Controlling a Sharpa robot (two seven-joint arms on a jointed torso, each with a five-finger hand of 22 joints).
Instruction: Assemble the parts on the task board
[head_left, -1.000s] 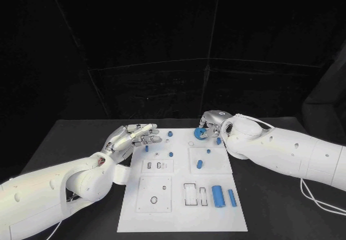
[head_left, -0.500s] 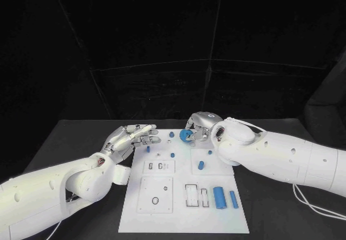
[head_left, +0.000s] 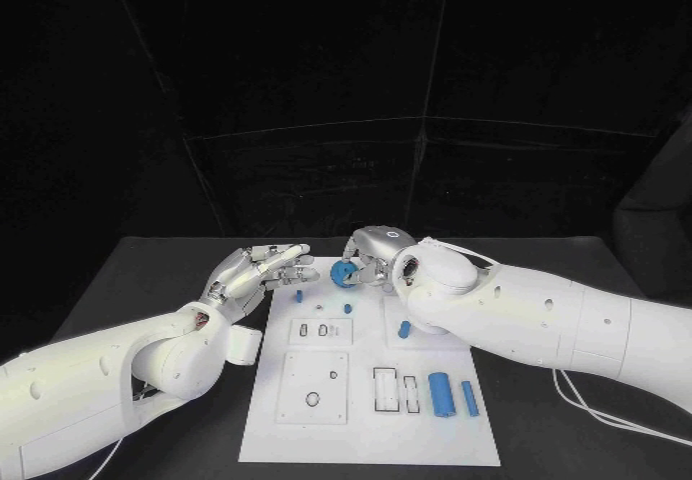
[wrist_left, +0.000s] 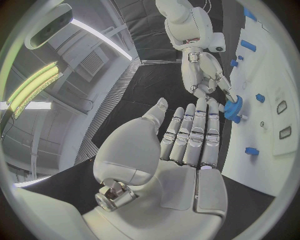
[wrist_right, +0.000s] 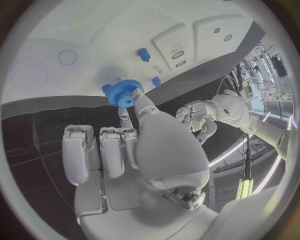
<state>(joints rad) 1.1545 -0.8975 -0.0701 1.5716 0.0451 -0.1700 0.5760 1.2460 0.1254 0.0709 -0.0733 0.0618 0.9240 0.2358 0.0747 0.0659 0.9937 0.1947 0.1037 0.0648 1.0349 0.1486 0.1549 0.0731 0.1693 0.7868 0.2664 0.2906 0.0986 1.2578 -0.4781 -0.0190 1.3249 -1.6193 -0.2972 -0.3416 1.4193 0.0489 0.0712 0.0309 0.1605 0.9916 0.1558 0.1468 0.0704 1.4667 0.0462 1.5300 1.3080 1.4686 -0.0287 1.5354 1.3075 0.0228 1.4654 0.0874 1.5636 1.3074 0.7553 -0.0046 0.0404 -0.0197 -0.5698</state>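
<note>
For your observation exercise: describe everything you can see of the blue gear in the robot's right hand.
The blue gear is a small toothed wheel with a raised central hub, matte and plastic-looking. The right hand pinches it between its fingers, above the far end of the white task board, near the left hand, which does not touch it.

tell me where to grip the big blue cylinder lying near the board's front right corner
Grip the cylinder across its middle, coming from straight above, fingers on its two long sides. It lies flat, lengthwise front to back, with a slimmer peg close on its right, so that side looks tight.
</note>
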